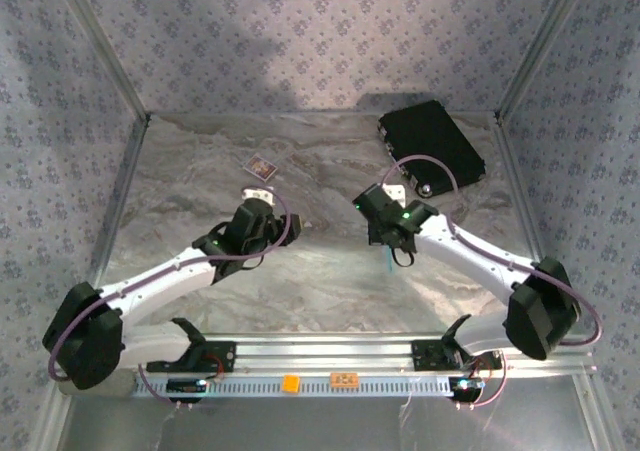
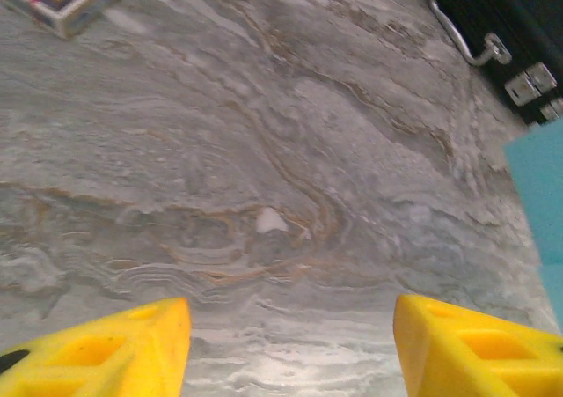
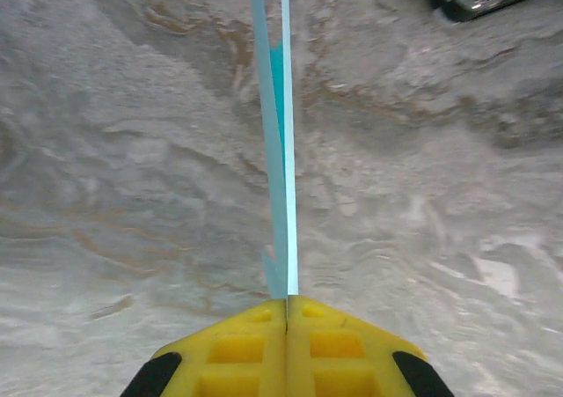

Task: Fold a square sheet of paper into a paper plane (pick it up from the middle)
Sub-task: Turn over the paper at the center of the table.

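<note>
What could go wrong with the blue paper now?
1. The right gripper alone pinches the paper, at one thin edge, so it might slip out or tear.
2. The left gripper is open and apart from the paper, so the folds may spring open.
3. The case lies close to the right gripper, which might bump it.

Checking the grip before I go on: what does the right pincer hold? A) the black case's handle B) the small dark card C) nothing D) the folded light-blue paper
D: in the right wrist view the right pincer is shut on the light-blue paper, which runs edge-on out from between its yellow fingertips.
</note>
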Controlling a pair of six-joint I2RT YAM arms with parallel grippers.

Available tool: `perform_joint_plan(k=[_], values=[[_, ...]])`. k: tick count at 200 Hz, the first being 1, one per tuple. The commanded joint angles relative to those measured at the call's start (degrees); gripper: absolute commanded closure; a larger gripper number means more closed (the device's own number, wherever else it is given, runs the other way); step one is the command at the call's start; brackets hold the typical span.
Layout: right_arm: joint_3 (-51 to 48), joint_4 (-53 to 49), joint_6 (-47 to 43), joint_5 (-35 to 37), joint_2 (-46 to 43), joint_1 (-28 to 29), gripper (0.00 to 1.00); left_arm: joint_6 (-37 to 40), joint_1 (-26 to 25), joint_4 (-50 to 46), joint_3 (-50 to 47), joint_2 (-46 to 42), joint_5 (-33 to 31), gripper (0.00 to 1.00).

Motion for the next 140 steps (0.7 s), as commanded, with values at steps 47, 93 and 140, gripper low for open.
perform_joint_plan(k=[47, 93, 140], values=[[7.1, -7.8, 4.3, 15.6, 14.0, 9.2, 0.99, -4.0, 4.6, -3.3, -4.4, -9.1, -6.0, 0.22], [12.2, -2.8, 2.7, 7.6, 23.1, 12.2, 0.97, -5.8, 7.4, -4.3, -8.5, -16.6, -6.7, 0.17], [10.8, 8.6, 1.9, -10.2, 23.8, 10.0, 0.9, -5.8, 8.1, -4.7, -10.0, -19.4, -5.2, 0.13]])
